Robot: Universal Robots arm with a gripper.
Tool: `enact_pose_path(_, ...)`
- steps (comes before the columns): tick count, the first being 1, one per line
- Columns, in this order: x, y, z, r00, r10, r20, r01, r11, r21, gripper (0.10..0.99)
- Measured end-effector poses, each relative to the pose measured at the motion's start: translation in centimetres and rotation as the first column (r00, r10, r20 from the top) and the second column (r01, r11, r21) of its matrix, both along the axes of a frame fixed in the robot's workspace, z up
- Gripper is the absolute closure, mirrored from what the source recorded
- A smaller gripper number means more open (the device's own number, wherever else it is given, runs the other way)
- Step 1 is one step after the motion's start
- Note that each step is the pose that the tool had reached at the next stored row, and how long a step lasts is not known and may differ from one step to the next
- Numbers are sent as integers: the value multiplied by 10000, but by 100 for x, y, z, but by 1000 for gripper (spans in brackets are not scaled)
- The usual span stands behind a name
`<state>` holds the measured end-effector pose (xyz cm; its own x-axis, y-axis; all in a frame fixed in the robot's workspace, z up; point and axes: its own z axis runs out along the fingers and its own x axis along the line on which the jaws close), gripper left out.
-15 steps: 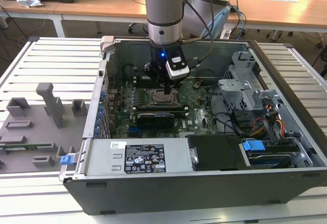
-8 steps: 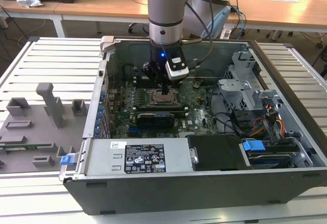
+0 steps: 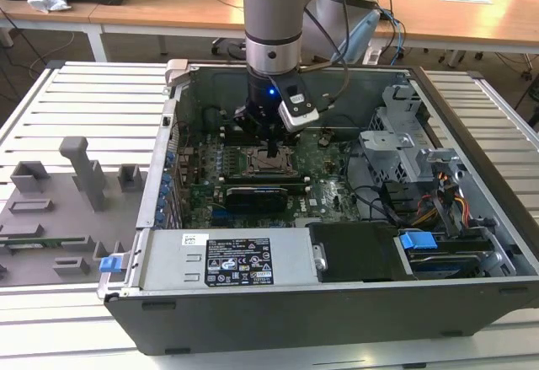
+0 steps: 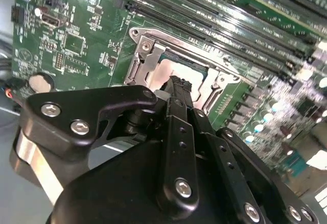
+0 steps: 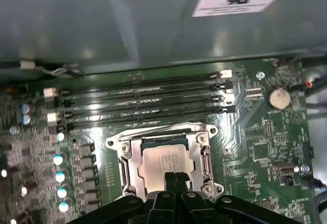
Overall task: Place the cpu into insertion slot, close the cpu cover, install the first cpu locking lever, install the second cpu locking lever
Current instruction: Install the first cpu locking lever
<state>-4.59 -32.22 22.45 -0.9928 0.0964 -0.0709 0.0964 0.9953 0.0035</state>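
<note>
At centre frame in the exterior view, the gripper [image 3: 271,147], fingers pressed together and holding nothing, hovers over the cpu [image 5: 167,160] seated in the insertion slot [image 5: 204,158] with the cpu cover [image 5: 130,165] down; pressing squarely seems wise.

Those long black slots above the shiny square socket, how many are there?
4 long black slots, stacked side by side between the insertion slot and the case wall; more may lie hidden elsewhere.
</note>
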Motion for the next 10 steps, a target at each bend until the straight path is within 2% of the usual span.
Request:
enact_pose_path(2, 0, 0, -4, 9994, 354, -19, -354, 9993, -147, 980)
enact_pose_path(4, 0, -1, -5, 9982, 590, -46, -592, 9974, -400, 980)
enact_pose_path(7, 0, 0, 29, 9981, 607, -47, -609, 9973, -403, 980)
enact_pose_path(10, 0, 0, 115, 9981, 607, -43, -609, 9973, -402, 980)
